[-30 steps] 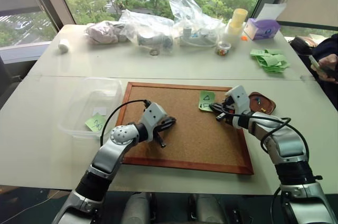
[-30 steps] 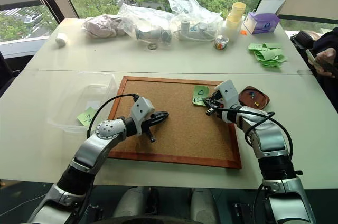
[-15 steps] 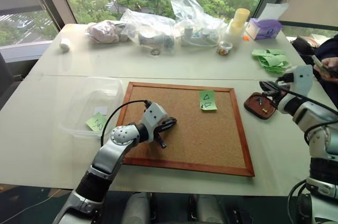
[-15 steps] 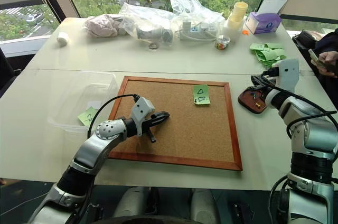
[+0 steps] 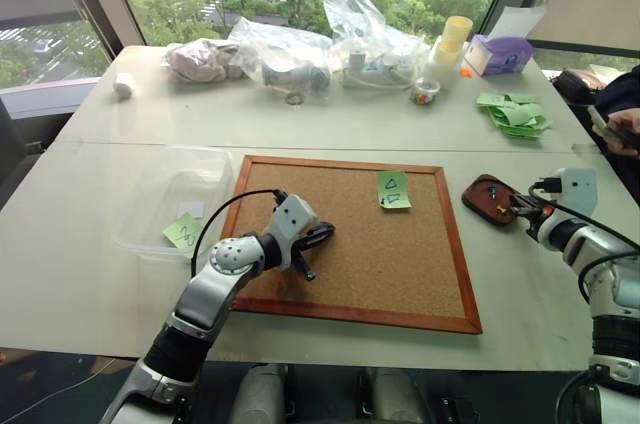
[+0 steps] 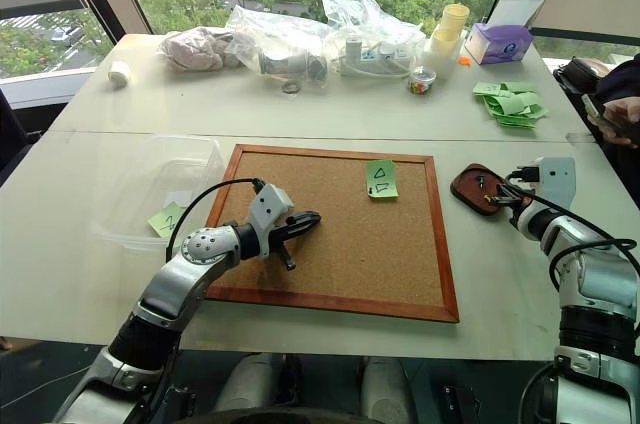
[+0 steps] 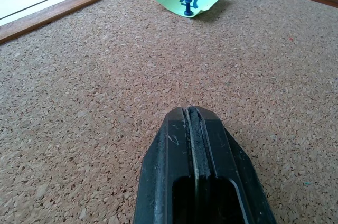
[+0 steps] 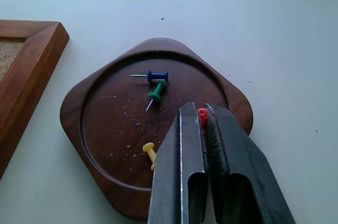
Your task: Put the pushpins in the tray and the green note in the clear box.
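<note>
Pushpins (image 8: 156, 82) in blue, green and yellow are seen lying in the tray (image 8: 105, 129), and a red pushpin (image 8: 202, 114) is pinched between the clenched fingers of the right gripper (image 8: 203, 115) above the tray's rim. The green note (image 5: 392, 189) is pinned to the corkboard (image 5: 380, 264), well ahead of the left gripper (image 7: 191, 113), whose fingers are pressed together, empty.

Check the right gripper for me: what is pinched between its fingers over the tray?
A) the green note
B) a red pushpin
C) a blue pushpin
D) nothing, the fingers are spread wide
B: the right gripper is shut on a red pushpin above the tray, where blue, green and yellow pins already lie.
</note>
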Robot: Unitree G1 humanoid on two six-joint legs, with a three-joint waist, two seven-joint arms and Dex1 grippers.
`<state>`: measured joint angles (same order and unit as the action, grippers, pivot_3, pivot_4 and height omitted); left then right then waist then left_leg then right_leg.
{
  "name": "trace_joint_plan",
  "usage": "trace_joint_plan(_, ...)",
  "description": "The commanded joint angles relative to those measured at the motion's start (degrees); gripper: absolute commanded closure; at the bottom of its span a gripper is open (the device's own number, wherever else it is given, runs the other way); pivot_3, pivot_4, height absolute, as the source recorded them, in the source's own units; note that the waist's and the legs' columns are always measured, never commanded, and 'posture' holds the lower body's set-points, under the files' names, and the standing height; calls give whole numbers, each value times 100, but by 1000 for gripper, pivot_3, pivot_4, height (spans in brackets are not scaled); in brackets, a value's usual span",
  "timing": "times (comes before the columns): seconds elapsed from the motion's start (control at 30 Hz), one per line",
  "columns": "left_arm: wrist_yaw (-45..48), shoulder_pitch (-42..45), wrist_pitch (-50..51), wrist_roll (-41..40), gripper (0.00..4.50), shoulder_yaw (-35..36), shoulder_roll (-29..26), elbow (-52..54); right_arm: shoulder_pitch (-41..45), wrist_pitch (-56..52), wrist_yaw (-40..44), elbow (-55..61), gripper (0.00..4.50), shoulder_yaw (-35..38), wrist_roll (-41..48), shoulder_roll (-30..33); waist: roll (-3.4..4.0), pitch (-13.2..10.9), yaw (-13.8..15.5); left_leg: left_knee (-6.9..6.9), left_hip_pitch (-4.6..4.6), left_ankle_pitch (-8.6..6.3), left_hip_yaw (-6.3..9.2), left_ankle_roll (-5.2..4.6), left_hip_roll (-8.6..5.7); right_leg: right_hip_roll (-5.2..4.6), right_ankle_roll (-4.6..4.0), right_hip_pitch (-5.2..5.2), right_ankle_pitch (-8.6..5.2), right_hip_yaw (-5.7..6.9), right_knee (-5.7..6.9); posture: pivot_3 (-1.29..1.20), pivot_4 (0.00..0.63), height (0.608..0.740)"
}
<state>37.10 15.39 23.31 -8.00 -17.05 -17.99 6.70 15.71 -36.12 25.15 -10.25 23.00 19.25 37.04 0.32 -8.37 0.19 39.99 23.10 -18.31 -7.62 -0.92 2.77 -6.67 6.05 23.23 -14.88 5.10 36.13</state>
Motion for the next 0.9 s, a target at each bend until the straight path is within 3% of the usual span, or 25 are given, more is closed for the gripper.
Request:
trace_joint_plan(0.03, 28, -197, 238, 93, 4500, -106, -84, -225, -43, 53, 3, 85, 4377, -22, 12, -48, 0, 0, 0, 0, -1, 0, 0, 0, 0, 0, 0, -1, 0, 0, 0, 0, 150, 740)
trace_joint_plan(0.3, 35, -196, 245, 94, 4500, -115, -101, -213, -65, -58, 50, 416, 4377, -295, 35, -170, 0, 0, -72, 0, -4, 0, 2, 0, 3, 0, 0, -5, 0, 0, 0, 0, 150, 740)
trace_joint_plan(0.4, 30, -197, 241, 92, 4500, -117, -101, -215, -61, -107, 75, 514, 3470, -318, 60, -180, 0, 0, -76, 0, -4, 0, 3, 0, 3, 0, 0, -6, 0, 0, 0, 0, 150, 740)
trace_joint_plan(0.63, 26, -194, 242, 89, 4500, -112, -96, -230, 6, -193, 68, 773, 88, -274, 61, -41, 1, 1, -75, 0, -3, 0, 4, 0, 2, -2, 0, -5, 0, 0, 0, 0, 150, 740)
trace_joint_plan(0.9, 38, -184, 226, 79, 4500, -111, -82, -255, 296, -385, 170, 1231, 29, -267, 244, 81, 2, 1, -78, -1, -3, -1, 4, -1, 2, -2, 0, -4, 0, 0, 0, 0, 150, 740)
